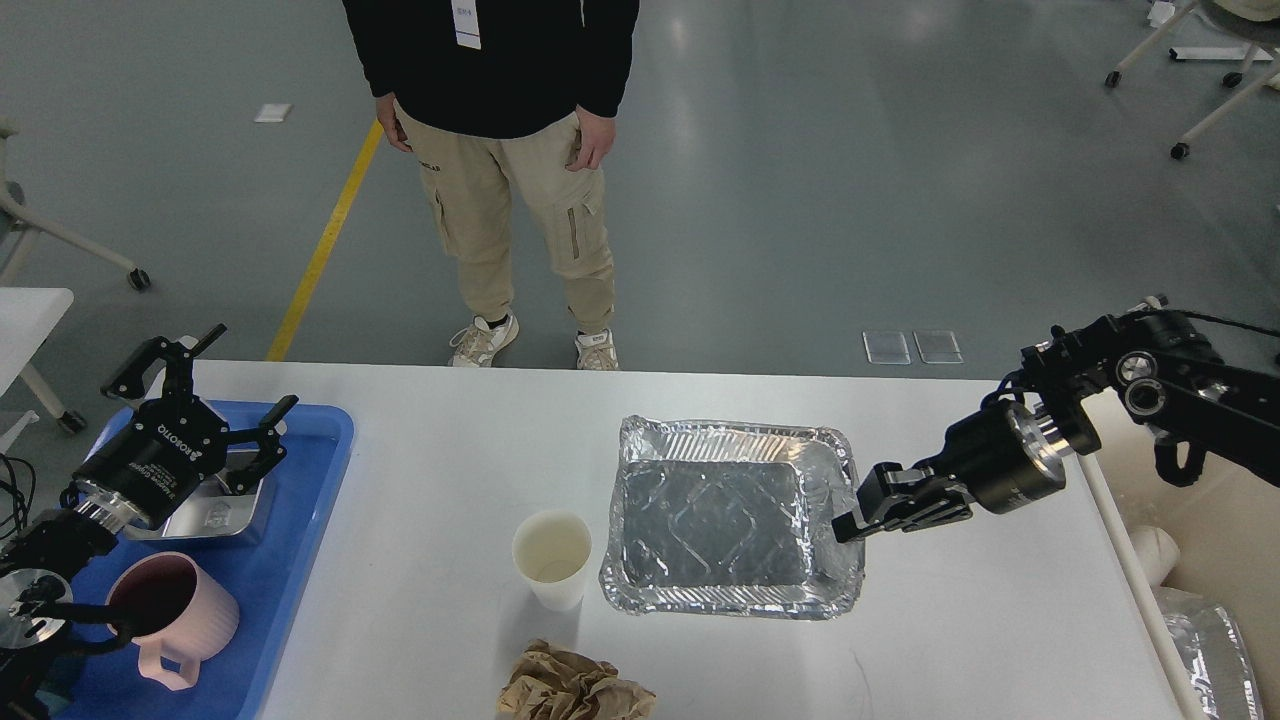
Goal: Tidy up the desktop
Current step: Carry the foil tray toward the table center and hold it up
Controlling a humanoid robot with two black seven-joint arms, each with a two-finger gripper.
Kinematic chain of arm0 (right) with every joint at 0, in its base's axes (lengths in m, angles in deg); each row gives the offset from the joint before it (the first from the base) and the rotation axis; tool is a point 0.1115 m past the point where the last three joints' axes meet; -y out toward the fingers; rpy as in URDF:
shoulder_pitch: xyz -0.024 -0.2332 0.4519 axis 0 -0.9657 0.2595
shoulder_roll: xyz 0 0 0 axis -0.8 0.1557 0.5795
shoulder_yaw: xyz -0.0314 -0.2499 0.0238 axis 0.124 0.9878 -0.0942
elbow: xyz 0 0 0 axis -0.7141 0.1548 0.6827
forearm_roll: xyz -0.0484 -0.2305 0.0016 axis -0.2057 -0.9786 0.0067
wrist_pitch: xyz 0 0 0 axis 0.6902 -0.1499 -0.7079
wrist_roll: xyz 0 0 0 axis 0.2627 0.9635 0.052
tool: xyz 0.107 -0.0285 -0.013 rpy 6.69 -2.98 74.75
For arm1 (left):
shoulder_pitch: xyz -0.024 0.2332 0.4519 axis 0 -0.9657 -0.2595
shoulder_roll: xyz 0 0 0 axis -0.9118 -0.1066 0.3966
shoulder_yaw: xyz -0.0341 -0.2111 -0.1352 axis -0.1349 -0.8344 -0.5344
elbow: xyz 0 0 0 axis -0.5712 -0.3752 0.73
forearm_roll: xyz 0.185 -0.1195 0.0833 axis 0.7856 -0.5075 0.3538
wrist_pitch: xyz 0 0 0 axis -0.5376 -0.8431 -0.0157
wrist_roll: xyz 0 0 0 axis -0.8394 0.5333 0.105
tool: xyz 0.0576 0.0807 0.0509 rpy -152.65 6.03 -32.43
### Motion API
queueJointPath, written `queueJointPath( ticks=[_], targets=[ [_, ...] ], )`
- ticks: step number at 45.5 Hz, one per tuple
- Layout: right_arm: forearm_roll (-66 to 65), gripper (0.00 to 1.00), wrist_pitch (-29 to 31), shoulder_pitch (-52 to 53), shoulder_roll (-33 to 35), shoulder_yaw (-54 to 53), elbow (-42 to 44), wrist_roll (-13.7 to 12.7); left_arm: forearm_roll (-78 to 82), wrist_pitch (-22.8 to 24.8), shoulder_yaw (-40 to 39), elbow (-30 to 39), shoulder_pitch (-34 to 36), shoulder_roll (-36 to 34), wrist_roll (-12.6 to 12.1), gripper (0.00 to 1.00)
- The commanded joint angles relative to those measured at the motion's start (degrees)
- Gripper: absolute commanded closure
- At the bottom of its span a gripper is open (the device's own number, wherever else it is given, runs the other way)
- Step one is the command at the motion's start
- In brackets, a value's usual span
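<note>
The white desktop (700, 400) fills the middle of the head view. A foil tray (725, 515) hangs at its centre, and my right gripper (850, 520) is shut on the tray's right rim. Left of the tray stands a white paper cup (551, 558). Crumpled brown paper (575, 685) lies at the front edge. My left gripper (215, 375) is open above the blue tray (300, 500), which holds a metal dish (215, 510) and a pink mug (170, 615).
A beige bin (1215, 560) stands off the desktop's right end with white items and foil inside. A person (500, 150) stands just behind the far edge. Rolling chair legs (1190, 90) show on the floor at the back right.
</note>
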Motion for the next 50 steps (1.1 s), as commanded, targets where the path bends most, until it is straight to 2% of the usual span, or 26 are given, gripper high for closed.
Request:
queueJointPath(
  ticks=[1, 8, 12, 18, 21, 30, 38, 42, 46, 50],
  targets=[
    [3.94, 1.00, 0.00, 0.78, -3.94, 0.09, 4.07, -0.45, 0.17, 0.08, 0.28, -0.01, -0.03, -0.34, -0.02, 0.03],
    [7.38, 1.00, 0.00, 0.69, -5.78, 0.09, 8.38, -1.50, 0.26, 0.43, 0.28, -0.01, -0.47, -0.69, 0.07, 0.03],
    [7.82, 1.00, 0.00, 0.78, -6.58, 0.09, 9.96, -2.30, 1.04, 2.28, 0.28, -0.10, -0.99, -0.95, 0.33, 0.03],
    [8.17, 1.00, 0.00, 0.43, -6.75, 0.00, 11.81, -2.47, 1.31, 3.43, -0.24, -0.62, -1.08, -1.75, 3.41, 0.03],
    [8.26, 1.00, 0.00, 0.08, -6.75, -0.18, 11.46, -2.56, 1.49, 2.99, 0.02, -0.98, -1.35, -1.83, 3.94, 0.03],
    [8.26, 1.00, 0.00, 0.52, -7.02, 0.00, 11.81, -2.65, 0.96, 2.19, -0.33, -2.47, -5.12, -2.27, 4.38, 0.03],
    [8.08, 1.00, 0.00, 0.08, -7.46, 0.00, 11.81, -2.65, 0.34, 3.16, -1.47, -2.39, -4.95, -2.36, 4.38, 0.03],
    [8.08, 1.00, 0.00, 0.25, -7.54, 0.00, 11.81, -2.65, -0.36, 1.67, -1.56, -2.65, -4.34, -2.54, 3.85, 0.03],
    [8.08, 1.00, 0.00, 0.52, -7.54, 0.00, 11.72, -2.65, -1.50, -0.96, -1.30, -2.82, -4.42, -3.85, 3.85, 0.03],
    [7.99, 1.00, 0.00, 0.69, -7.54, -0.09, 11.81, -2.65, -0.19, 0.69, 0.28, -2.30, -5.39, -6.84, 4.03, 0.03]
  ],
)
